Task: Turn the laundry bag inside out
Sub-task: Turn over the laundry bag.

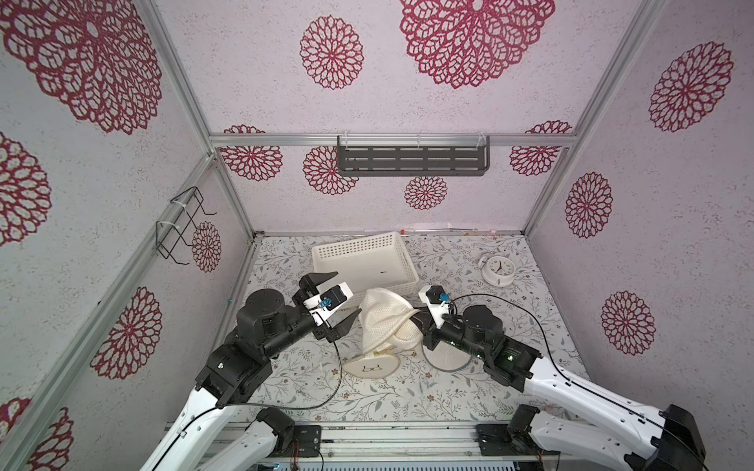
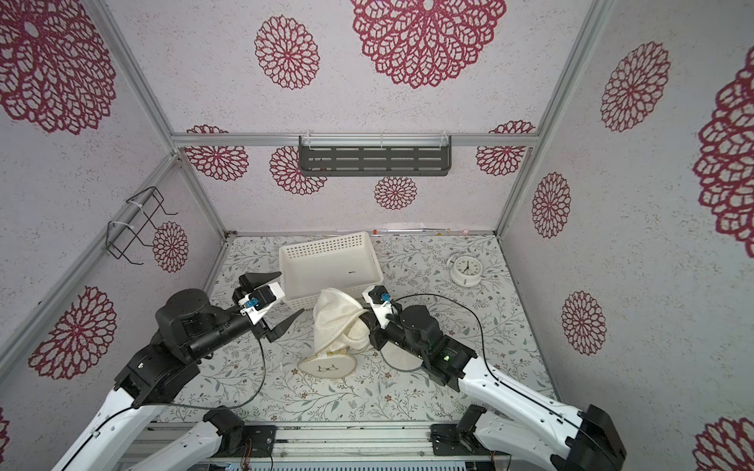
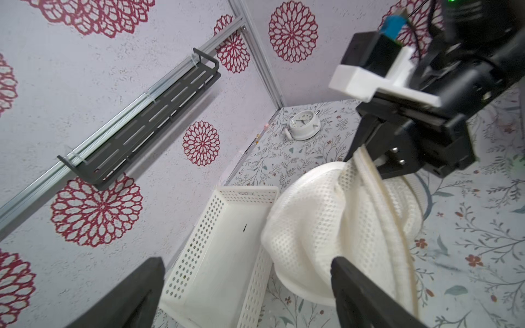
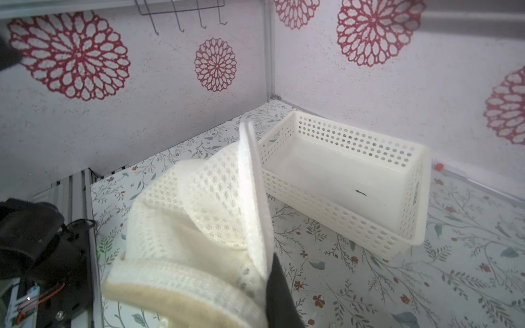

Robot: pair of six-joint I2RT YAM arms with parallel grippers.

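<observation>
Laundry bag (image 1: 381, 322): cream honeycomb mesh with a piped rim, crumpled mid-table, just near of the perforated plastic basket (image 1: 326, 250). Right gripper (image 1: 415, 317) reaches in from the right, jaws pinched on the bag's rim. Left gripper (image 1: 349, 291) sits level just left of the bag, jaws spread wide, holding nothing.

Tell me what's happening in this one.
Two robot arms are working on a white mesh laundry bag beside a white basket. The right gripper is shut on the bag's rim, holding that side up. The left gripper stands wide open next to it, holding nothing.
</observation>
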